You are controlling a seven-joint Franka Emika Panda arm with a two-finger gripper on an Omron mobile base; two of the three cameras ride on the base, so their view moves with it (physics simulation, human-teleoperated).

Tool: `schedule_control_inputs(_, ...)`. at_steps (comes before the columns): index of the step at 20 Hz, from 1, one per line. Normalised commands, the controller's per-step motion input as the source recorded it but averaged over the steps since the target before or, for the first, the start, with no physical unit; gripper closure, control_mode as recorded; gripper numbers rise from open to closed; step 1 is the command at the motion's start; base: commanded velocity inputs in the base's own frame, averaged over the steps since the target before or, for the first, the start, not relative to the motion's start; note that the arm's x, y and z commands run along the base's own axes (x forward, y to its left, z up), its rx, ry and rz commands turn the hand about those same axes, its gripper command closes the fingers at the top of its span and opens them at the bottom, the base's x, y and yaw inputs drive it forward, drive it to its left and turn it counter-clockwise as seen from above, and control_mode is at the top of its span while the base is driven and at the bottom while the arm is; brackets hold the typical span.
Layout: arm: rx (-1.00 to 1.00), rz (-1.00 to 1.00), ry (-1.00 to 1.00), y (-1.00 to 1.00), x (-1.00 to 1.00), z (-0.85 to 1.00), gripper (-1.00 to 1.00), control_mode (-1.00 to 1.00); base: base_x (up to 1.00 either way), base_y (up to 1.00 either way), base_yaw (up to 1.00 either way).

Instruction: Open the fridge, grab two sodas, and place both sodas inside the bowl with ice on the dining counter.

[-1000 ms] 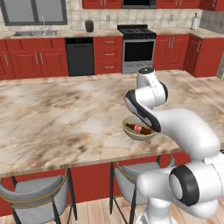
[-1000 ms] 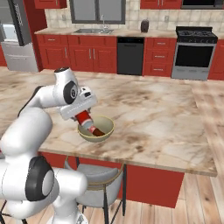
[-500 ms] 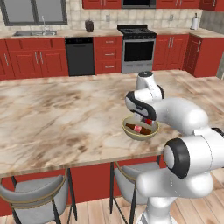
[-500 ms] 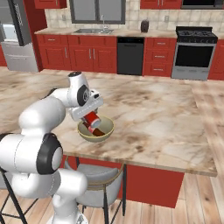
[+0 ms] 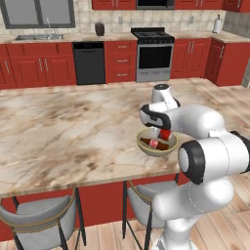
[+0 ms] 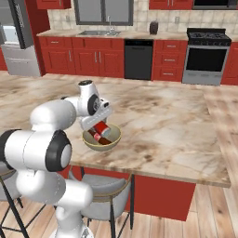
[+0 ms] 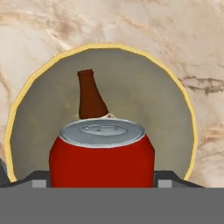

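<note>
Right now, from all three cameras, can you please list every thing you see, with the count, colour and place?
dining counter: one, beige-brown marbled, in front of the robot
bowl: one, olive-tan with a paler rim, on the counter near its front edge
bottle: one, brown, lying in the bowl
soda can: one, red with a silvery top, above the bowl
stools: two, grey, under the counter's front edge
stove: one, silver-grey, at the back wall
dishwasher: one, black, left of the stove
fridge: one, silver-grey, far left
gripper: one, dark tips, closed on the soda can
arm: one, white
</note>
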Motion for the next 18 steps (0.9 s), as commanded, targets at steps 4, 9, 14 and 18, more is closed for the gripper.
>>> schedule_control_inputs(4,0.0,0.05,0.0,-0.19,0.0,-0.15,1.0,-1.0,0.0,0.0,0.0)
schedule_control_inputs(9,0.0,0.03,0.0,-0.03,-0.07,-0.2,1.0,-1.0,0.0,0.0,0.0)
schedule_control_inputs(14,0.0,0.01,0.0,0.0,-0.04,-0.17,1.0,-1.0,0.0,0.0,0.0)
schedule_control_inputs(18,0.0,0.02,0.0,0.03,0.0,-0.14,1.0,-1.0,0.0,0.0,0.0)
